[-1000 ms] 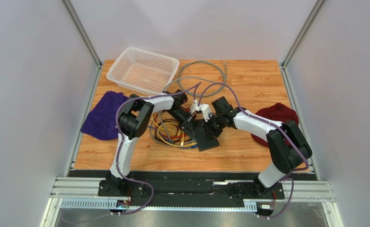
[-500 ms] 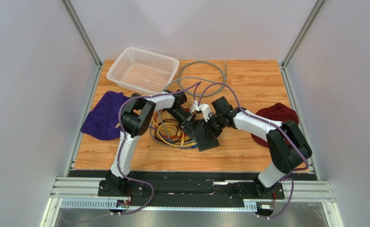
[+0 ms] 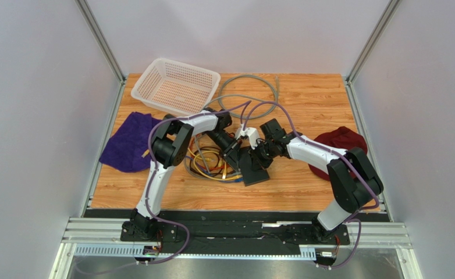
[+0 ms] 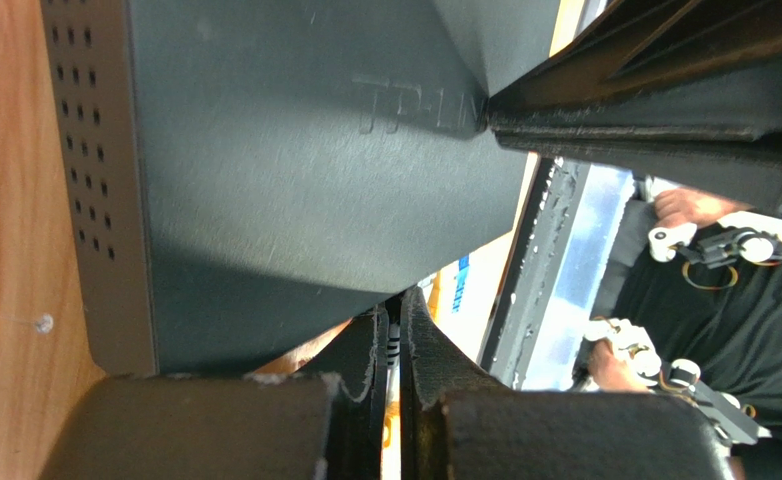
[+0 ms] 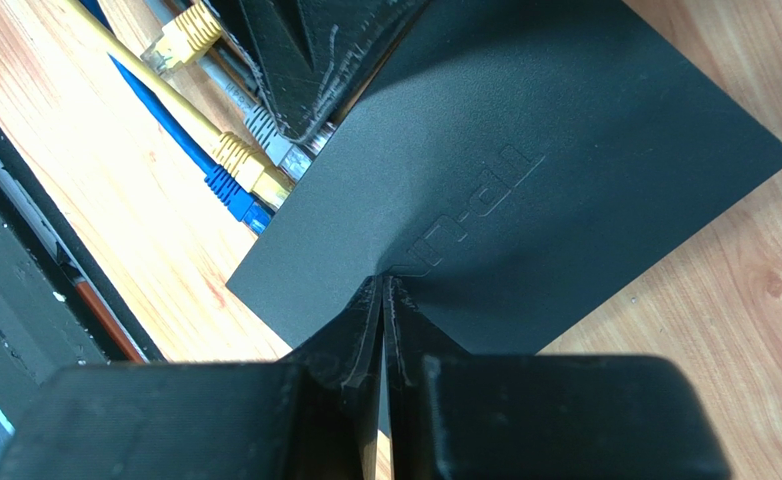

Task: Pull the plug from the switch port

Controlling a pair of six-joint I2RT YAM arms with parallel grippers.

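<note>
The switch [image 3: 255,168] lies mid-table, long axis near-to-far, sockets on its left edge. There the grey plug [image 5: 277,142] is next to our closed left gripper [image 4: 393,312]. Our right gripper [image 5: 382,292], fingers closed together, presses the top. We judge the pull goes left.

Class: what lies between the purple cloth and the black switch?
Top view: a tangle of yellow and blue cables lies between cloth and switch, partly under the left arm.
</note>
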